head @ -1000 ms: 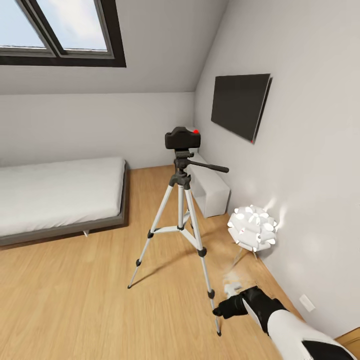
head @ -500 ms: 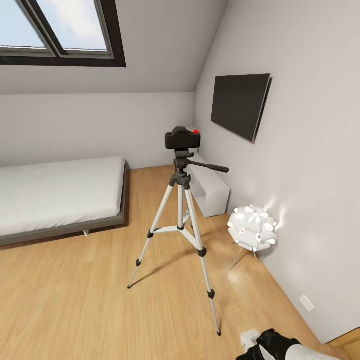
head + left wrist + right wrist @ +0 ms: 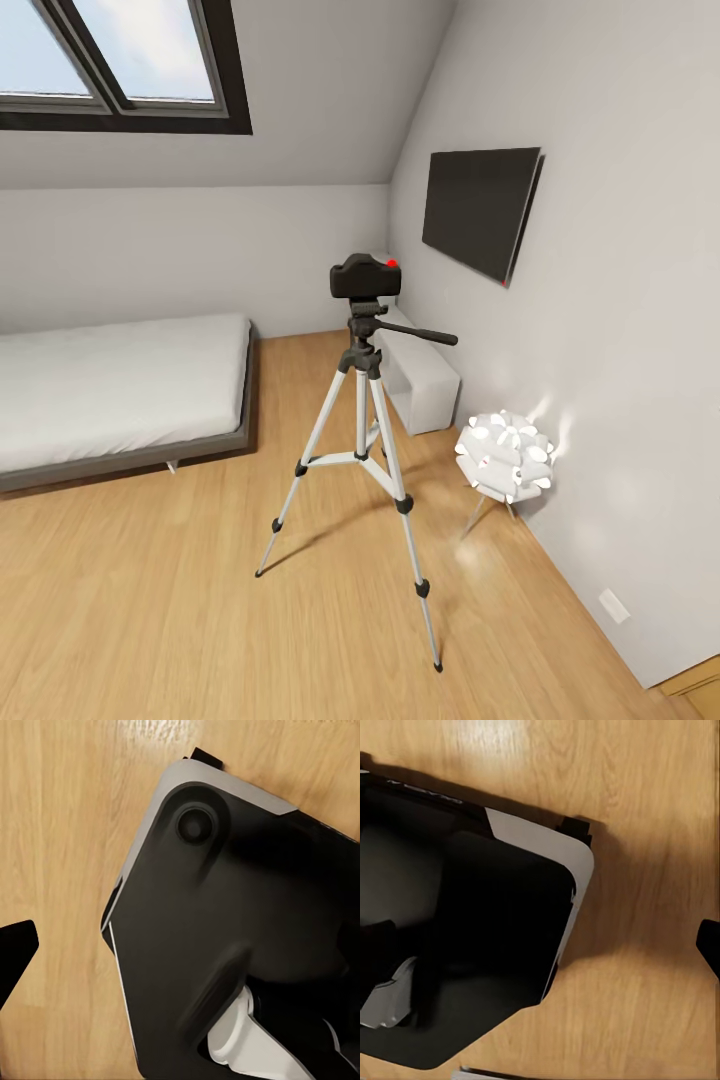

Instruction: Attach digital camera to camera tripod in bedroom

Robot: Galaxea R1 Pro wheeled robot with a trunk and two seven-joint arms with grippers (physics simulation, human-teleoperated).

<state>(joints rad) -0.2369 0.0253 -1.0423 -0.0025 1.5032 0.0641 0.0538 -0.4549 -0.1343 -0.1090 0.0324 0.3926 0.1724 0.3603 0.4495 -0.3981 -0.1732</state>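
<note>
Three thin silver-white legs with black joints carried the tripod [image 3: 362, 440] on the wood floor [image 3: 150, 600], between the bed [image 3: 120, 395] and the wall. Its black head held the boxy black camera [image 3: 366, 277], red dot on top. Whether either gripper's jaws were open could not be told.

— What's under that left wrist?

— The robot's base [image 3: 225, 945], a dark plate with a pale grey rim and a round knob near one corner, over light wood floor [image 3: 60, 832].

— Anything else?

— One black fingertip [image 3: 13, 949] at the edge, off the base.
</note>
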